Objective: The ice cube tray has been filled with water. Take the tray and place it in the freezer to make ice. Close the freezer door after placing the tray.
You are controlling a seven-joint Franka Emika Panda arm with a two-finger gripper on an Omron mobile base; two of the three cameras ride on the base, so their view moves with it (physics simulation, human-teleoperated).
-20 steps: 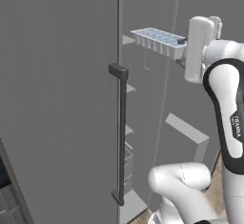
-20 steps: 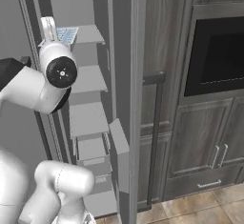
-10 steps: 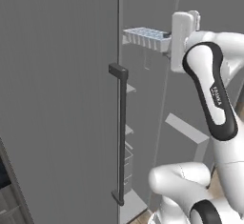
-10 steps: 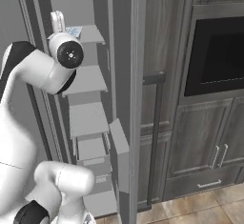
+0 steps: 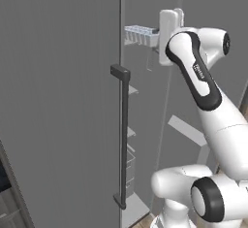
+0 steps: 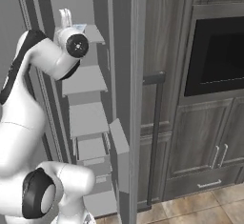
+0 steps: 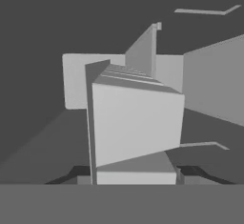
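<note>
Freezer [image 5: 160, 101] open, door [image 5: 58, 101] swung right, handle [image 5: 124, 135] away from the arm. Gripper [image 5: 157, 38] clamped on the tray [image 5: 140, 34] end, tray held high, just inside the opening near the top shelf [image 6: 86, 32]. To do it well, I'd keep the tray level so the water stays in, go straight in, lower flat onto the shelf before letting go. Only lettering is on the arm, too small to read.

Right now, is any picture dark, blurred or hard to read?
Left base view: even flat light, ice cube tray clear. Right base view: sharp, oven window dark. Hand view: dim and grey, the tray close and soft-edged.
</note>
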